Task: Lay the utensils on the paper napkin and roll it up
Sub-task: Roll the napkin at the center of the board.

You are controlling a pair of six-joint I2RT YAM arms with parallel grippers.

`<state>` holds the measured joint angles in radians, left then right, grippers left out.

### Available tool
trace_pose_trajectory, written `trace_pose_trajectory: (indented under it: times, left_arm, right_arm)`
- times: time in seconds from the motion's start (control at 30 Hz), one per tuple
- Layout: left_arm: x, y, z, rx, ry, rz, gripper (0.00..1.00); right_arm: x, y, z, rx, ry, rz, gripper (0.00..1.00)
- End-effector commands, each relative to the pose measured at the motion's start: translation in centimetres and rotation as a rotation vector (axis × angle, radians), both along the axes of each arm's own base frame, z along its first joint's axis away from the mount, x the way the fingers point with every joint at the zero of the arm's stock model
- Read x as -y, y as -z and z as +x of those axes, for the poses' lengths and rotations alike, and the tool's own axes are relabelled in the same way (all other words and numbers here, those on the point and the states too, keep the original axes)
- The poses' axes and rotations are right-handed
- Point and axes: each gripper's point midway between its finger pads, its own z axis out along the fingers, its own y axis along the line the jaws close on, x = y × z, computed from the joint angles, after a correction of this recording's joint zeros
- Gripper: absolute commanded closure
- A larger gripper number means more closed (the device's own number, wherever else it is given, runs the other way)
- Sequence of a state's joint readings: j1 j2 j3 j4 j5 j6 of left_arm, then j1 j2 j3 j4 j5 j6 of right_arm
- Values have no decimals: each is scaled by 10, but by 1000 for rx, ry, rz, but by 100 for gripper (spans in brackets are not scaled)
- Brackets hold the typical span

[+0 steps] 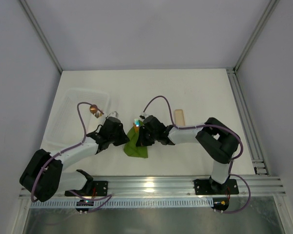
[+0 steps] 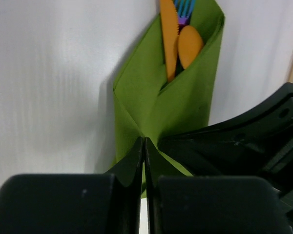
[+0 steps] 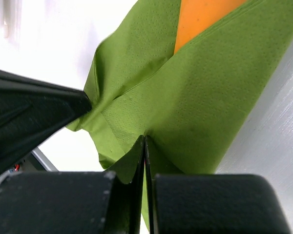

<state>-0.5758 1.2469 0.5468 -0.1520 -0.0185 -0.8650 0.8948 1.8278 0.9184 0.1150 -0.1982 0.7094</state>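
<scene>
The olive-green paper napkin (image 1: 136,145) lies folded around the utensils near the table's front middle. In the left wrist view the napkin (image 2: 156,97) wraps an orange knife (image 2: 169,39), an orange spoon (image 2: 189,45) and an iridescent fork (image 2: 184,9), whose ends stick out at the top. My left gripper (image 2: 144,141) is shut, pinching a fold of the napkin from the left. My right gripper (image 3: 144,139) is shut on another fold of the napkin (image 3: 205,92) from the right; an orange utensil (image 3: 205,17) shows inside. In the top view both grippers, left (image 1: 121,137) and right (image 1: 142,135), flank the napkin.
A clear plastic tray (image 1: 68,119) sits at the left with a small copper-coloured ball (image 1: 94,109) over its right edge. A pale wooden piece (image 1: 179,117) lies behind the right arm. A metal rail (image 1: 244,117) runs along the table's right side.
</scene>
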Motion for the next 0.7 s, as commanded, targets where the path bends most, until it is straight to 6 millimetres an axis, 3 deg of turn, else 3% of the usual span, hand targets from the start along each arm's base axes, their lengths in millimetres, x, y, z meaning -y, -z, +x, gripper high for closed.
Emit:
trace_pose_trajectory:
  times: [0.0,0.2,0.37,0.5,0.67]
  left_arm:
    - [27,-23,6,66,34,-128,100]
    - [38,-41,10,113,17,-176,100]
    - [22,-59,25,168,-106,-123,100]
    - [19,-61,29,167,-162,-132,100]
    - [32,-46,30,128,-158,-139,100]
  right_arm:
    - [1,4,0,1,-6,-22,96]
    - [2,7,-1,0,-12,-25,96]
    - [1,6,-2,-4,-15,-17,96]
    - [1,6,-2,-3,-14,-18,96]
    - [2,6,-4,-3,-17,-12,96]
